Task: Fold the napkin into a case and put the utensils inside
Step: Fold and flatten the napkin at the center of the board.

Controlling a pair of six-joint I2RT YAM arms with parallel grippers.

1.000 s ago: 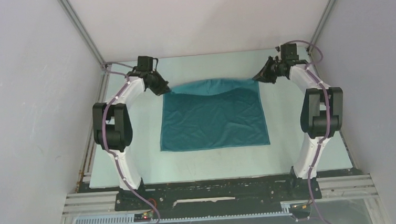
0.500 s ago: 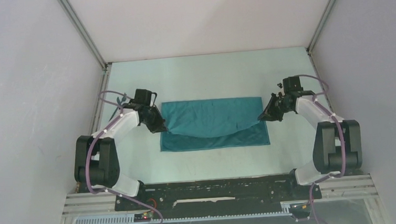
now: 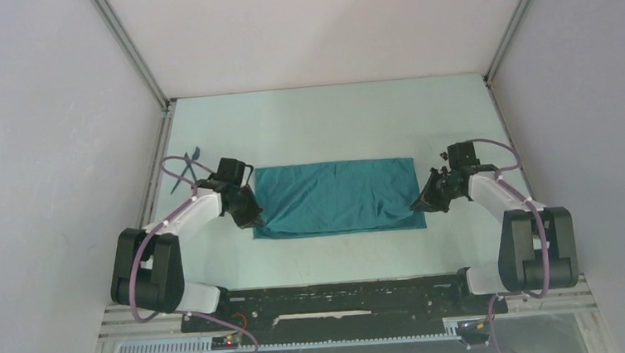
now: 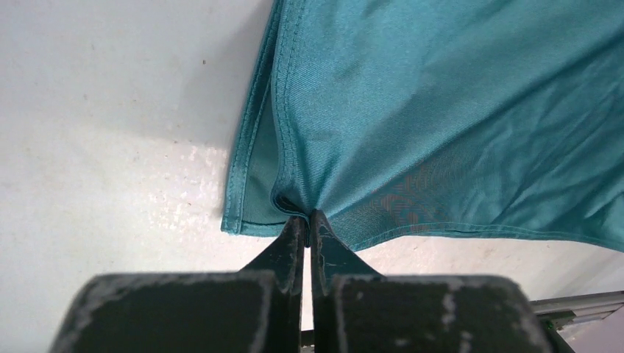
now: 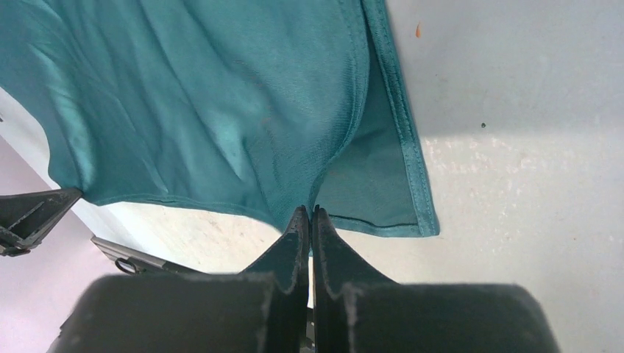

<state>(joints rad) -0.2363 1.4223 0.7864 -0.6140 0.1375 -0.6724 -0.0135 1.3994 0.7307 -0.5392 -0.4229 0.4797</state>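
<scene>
The teal napkin (image 3: 335, 196) lies folded in half on the table, a wide oblong with its upper layer drawn over the lower one. My left gripper (image 3: 254, 220) is shut on the upper layer's left corner near the front edge; the pinch shows in the left wrist view (image 4: 307, 215), with the napkin (image 4: 441, 110) spreading away and the lower layer's corner peeking out to the left. My right gripper (image 3: 418, 206) is shut on the upper layer's right corner, seen in the right wrist view (image 5: 310, 211) with the napkin (image 5: 206, 110). Blue utensils are in view.
The blue utensils lie near the table's left edge, behind the left arm. Metal frame rails (image 3: 343, 311) run along the table's near edge. White walls enclose the table on three sides.
Both grippers have carried the napkin's far edge towards the near edge, folding the cloth in half. The upper layer has come down nearly flat onto the lower one.
</scene>
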